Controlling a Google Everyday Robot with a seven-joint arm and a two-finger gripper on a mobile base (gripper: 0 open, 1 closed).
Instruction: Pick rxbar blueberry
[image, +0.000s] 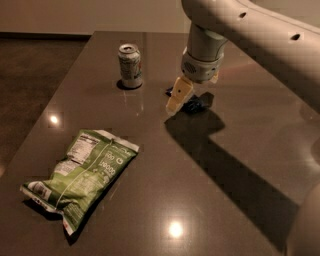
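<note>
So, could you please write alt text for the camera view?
The gripper hangs over the blue rxbar blueberry on the table, mostly hiding it. A soda can stands nearby; a green chip bag lies nearer the camera.

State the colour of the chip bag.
The chip bag is green with white print, camera view; the tool sits over the rxbar blueberry.

You see the cream-yellow hand (181, 98) low over the dark blue rxbar blueberry (196, 105), on a glossy grey-brown worktop (150, 150). The arm (260, 35) is off-white. The chip bag (85, 175) is green with a white printed panel, and the can (130, 65) is pale silver with green marks.
</note>
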